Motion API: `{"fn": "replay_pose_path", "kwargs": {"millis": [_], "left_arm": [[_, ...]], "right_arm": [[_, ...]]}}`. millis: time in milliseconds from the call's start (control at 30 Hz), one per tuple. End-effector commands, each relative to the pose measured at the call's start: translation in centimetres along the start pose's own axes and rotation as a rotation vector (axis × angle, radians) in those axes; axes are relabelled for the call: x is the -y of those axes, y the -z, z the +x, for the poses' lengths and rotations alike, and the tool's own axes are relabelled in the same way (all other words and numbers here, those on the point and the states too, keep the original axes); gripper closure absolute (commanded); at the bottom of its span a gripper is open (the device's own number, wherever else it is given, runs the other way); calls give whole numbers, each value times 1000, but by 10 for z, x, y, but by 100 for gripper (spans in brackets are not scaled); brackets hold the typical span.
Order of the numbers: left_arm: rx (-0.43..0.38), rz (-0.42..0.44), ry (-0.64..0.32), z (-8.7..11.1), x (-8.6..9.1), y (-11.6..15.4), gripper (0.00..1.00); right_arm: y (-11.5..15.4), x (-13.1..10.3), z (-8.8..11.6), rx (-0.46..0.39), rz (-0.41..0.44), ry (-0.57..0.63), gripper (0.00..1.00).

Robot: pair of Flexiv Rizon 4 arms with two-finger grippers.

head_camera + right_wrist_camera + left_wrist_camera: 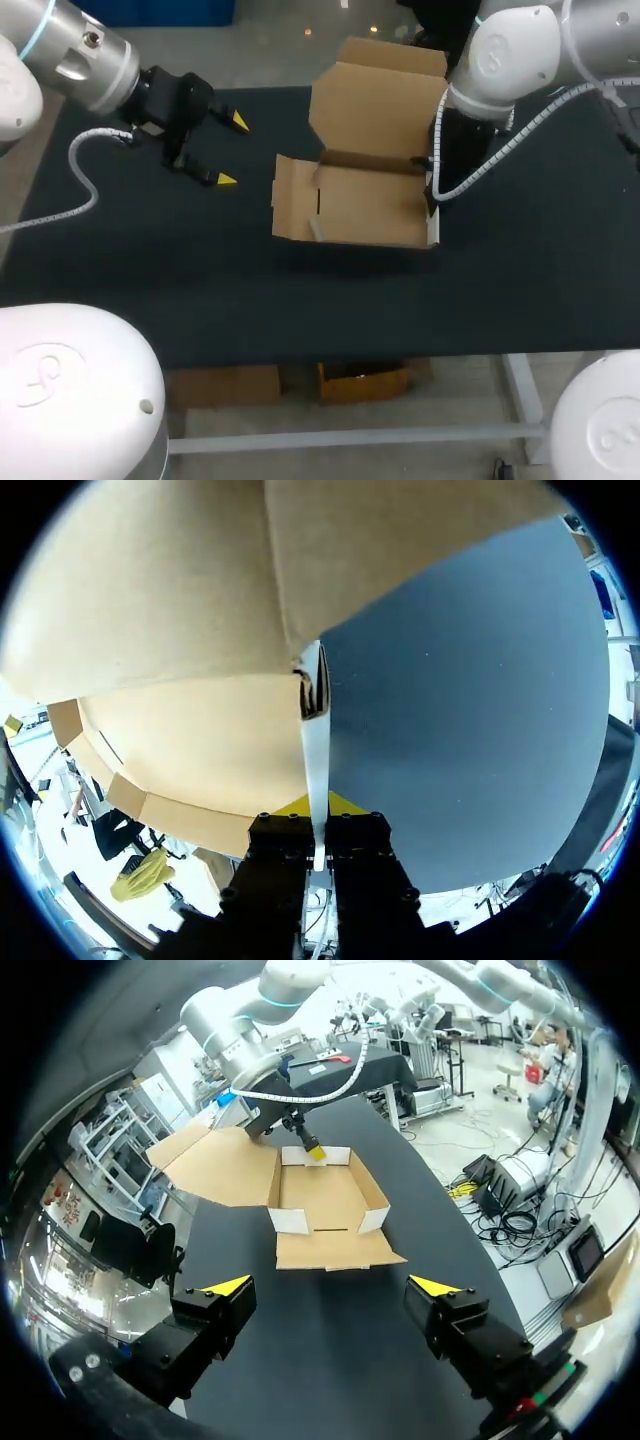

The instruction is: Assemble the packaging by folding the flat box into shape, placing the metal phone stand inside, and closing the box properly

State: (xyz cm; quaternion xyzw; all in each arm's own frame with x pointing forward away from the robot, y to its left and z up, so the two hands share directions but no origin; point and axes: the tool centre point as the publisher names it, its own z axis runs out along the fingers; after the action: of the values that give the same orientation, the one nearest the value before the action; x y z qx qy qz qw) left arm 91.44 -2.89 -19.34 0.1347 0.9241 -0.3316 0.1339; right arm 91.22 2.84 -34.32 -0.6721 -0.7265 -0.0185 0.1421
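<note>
A brown cardboard box (365, 200) stands partly folded on the black table (200, 280), its lid (375, 100) raised at the back and one side flap (292, 200) lying out toward my left arm. My right gripper (317, 808) is shut on the box's right side wall (316, 750), its thin white edge running between the fingers. In the left wrist view the box (325, 1205) lies ahead of my left gripper (330, 1285), which hangs open and empty over the table some way off. My left gripper (232, 150) is left of the box. No metal phone stand shows in any view.
The table's front edge (330, 358) runs below the box, with bare black surface between them and on either side. A white coiled cable (80, 180) hangs from my left arm above the table's left part.
</note>
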Motion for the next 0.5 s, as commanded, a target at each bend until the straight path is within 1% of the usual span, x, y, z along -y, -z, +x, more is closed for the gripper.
{"fn": "replay_pose_path", "kwargs": {"millis": [33,233,367,500], "left_arm": [[-1,-9,5,0,-1,0,0],[-6,-20,2,0,-6,-3,0],[-11,-31,-1,-1,-8,-4,0],[-12,-51,-3,-1,-10,-6,0]], "right_arm": [[-3,0,6,33,94,-18,100],[-14,13,0,34,133,-63,100],[-18,22,-5,26,151,-75,100],[-20,28,-7,37,171,-83,100]]}}
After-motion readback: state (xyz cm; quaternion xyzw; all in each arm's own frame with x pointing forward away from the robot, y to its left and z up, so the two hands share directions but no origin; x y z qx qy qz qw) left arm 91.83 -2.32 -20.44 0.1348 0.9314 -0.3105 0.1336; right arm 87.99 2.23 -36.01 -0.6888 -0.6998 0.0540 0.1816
